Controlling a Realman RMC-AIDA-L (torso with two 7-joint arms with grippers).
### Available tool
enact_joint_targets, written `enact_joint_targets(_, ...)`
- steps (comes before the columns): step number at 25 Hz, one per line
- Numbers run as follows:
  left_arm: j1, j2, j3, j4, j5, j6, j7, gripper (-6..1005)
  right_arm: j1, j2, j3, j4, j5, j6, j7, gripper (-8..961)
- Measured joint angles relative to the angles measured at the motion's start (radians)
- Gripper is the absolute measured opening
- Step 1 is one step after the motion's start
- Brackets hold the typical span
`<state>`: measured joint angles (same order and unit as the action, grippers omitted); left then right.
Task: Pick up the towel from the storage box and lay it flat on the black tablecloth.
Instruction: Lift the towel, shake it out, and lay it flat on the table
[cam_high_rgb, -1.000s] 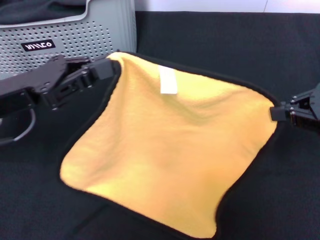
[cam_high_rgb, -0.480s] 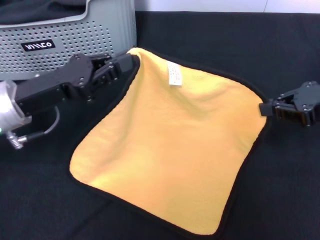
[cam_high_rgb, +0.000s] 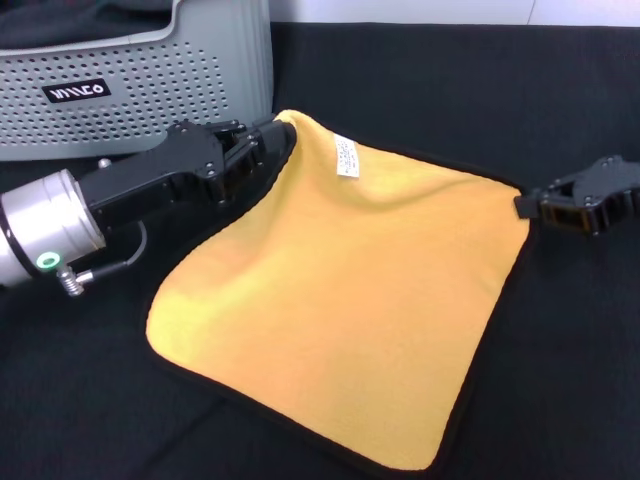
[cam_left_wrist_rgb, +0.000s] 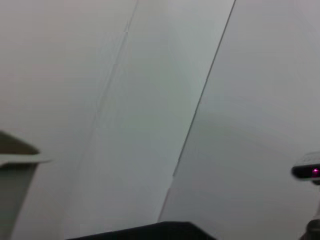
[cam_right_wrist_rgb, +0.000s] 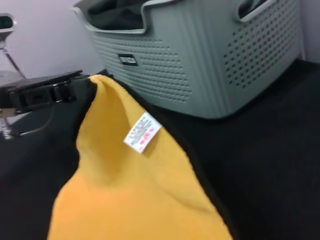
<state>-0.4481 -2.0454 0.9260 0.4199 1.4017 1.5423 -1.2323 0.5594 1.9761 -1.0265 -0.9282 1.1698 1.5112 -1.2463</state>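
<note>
The towel (cam_high_rgb: 340, 300) shows its yellow-orange face with black trim and a small white tag (cam_high_rgb: 346, 156). It is stretched between both grippers, its near part lying on the black tablecloth (cam_high_rgb: 560, 380). My left gripper (cam_high_rgb: 278, 135) is shut on the far corner, just in front of the storage box (cam_high_rgb: 150, 80). On the right, my right gripper (cam_high_rgb: 528, 205) is shut on the towel's right corner. The right wrist view shows the towel (cam_right_wrist_rgb: 125, 195), its tag (cam_right_wrist_rgb: 142, 132), the storage box (cam_right_wrist_rgb: 200, 60) and the left gripper (cam_right_wrist_rgb: 75, 90) on the raised corner.
A dark grey cloth (cam_high_rgb: 60, 20) lies inside the storage box at the back left. The left arm's silver wrist (cam_high_rgb: 40, 235) and a cable lie low over the tablecloth on the left. The left wrist view shows mostly a pale wall.
Both grippers have carried the towel's held corners farther from me and lower. More of the towel now rests on the tablecloth and it lies flatter.
</note>
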Motion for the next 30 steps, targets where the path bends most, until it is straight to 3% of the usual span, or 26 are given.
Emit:
enact_joint_targets(10, -0.021, 0.000, 0.000, -0.001, 0.001, -0.139, 0.113, 42, 0.044, 0.009, -0.008, 0.075, -0.074, -0.129, -0.002, 111)
enact_joint_targets(15, -0.023, -0.013, 0.001, -0.005, 0.002, -0.210, 0.192, 42, 0.086, 0.012, -0.009, 0.155, -0.097, -0.200, -0.018, 114)
enact_joint_targets(20, -0.024, -0.044, -0.001, -0.011, -0.004, -0.296, 0.283, 42, 0.102, 0.019, -0.010, 0.192, -0.109, -0.262, -0.023, 118)
enact_joint_targets(30, -0.100, -0.054, -0.002, -0.131, -0.044, -0.434, 0.452, 42, 0.117, 0.038, -0.017, 0.249, -0.133, -0.387, -0.046, 125)
